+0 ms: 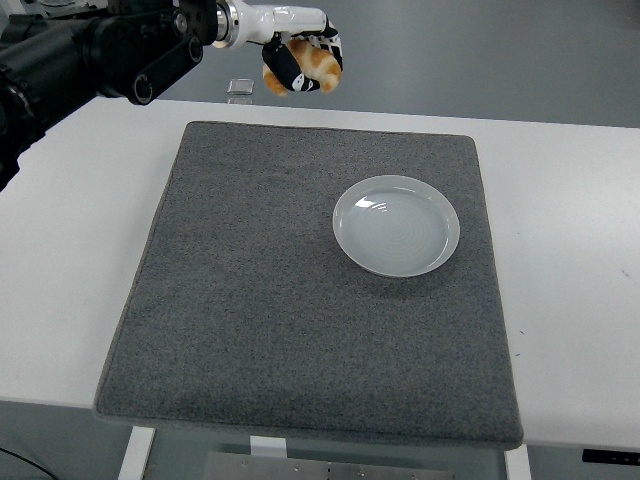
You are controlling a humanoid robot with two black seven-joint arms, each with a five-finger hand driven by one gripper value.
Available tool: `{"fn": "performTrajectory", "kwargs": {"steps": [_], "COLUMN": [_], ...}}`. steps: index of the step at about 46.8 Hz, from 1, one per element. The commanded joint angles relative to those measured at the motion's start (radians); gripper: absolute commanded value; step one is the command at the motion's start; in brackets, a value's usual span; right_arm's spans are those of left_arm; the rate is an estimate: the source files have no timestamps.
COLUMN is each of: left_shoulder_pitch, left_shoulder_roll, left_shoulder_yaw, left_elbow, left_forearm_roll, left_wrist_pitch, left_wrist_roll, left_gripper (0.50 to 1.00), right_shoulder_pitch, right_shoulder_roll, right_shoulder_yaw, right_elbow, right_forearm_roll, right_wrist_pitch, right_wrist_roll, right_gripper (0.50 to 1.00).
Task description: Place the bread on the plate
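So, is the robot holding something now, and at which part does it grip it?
Yes. The left hand holds the bread, its fingers wrapped around the middle of it, lifted above the table's far edge. The plate holds nothing.

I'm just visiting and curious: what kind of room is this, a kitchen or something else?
Probably a robotics lab or test room, not a kitchen: a plain white table on a bare grey floor, a grey mat holding one empty plate, and a robot's left hand holding bread.

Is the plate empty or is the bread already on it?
Empty. The plate shows only bare white surface on the grey mat; the bread is held in the left hand, up beyond the mat's far edge.
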Motion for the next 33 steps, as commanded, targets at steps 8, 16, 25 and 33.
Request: {"fn": "performTrajectory", "kwargs": {"steps": [8, 16, 25, 33], "left_shoulder_pitch": [-0.097, -0.112, -0.101, -0.06], "left_shoulder_roll": [-0.008, -0.079, -0.151, -0.151], "left_shoulder_yaw": [0.002, 0.005, 0.013, 0.06], "left_elbow": [-0.081, -0.09, -0.081, -0.078], "left_forearm_roll": [0.005, 0.017, 0.026, 0.09], "left_wrist_pitch": [-0.008, 0.006, 0.028, 0.09], "left_wrist_roll": [-0.089, -0.171, -0.202, -0.202], "left_gripper": [0.5, 0.5, 0.5, 0.5], "right_shoulder_pitch": [0.0, 0.0, 0.0, 0.0], "right_shoulder_roll": [0.0, 0.0, 0.0, 0.0], "right_shoulder_yaw": [0.0, 0.0, 0.0, 0.0], "right_elbow": [-0.001, -0.001, 0.0, 0.0], "right_forearm_roll": [0.0, 0.002, 0.002, 0.002], "right_wrist_pitch": [0.0, 0.0, 0.0, 0.001], "right_wrist_roll": [0.001, -0.001, 0.001, -0.001], "right_gripper": [0.952, 0.952, 0.952, 0.952]}}
